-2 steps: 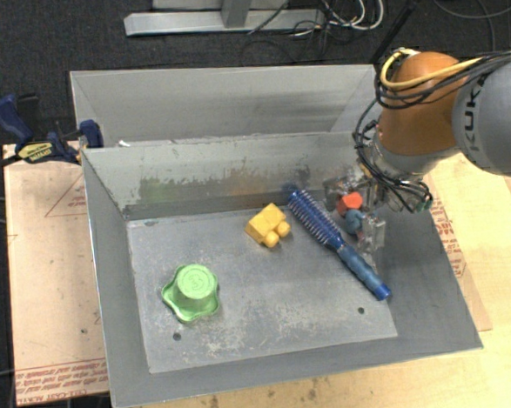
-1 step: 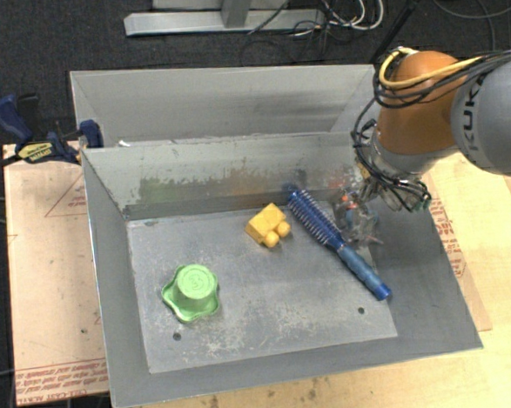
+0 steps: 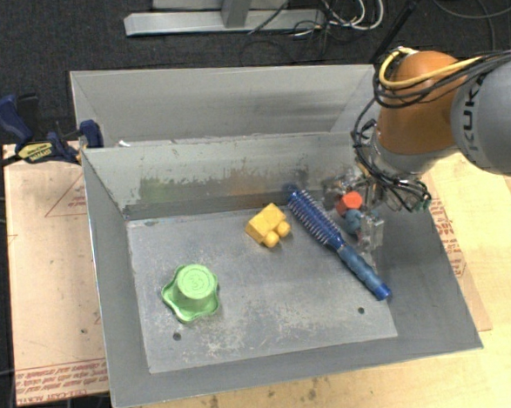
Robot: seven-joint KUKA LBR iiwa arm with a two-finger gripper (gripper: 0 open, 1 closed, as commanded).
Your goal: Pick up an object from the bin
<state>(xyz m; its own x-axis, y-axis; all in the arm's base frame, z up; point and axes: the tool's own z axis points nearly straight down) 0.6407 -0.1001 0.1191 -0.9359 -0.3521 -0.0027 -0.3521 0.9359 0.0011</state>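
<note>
The grey metal bin had sloping walls on all four sides around a flat floor. Most of that floor lay bare: the whole near strip and the middle were open, and so was the near right corner. The left half held one thing, a green round plastic cup, well apart from everything else. A small yellow plastic block sat near the far wall, just left of the brush head and not clearly touching it.

The arm, with its orange cover, came in over the right rim. The claw hung low in the far right part of the bin, close to the foot of the right wall, which left little room on that side. It sat just right of and over the middle of a blue plastic hairbrush. Whether the claw was open or shut could not be told, nor whether it touched or held the brush.

The hairbrush lay flat on the floor, right of centre. Its long axis ran on a diagonal, with the bristled head pointing far and left towards the yellow block and the slim handle pointing near and right, ending on open floor.
</note>
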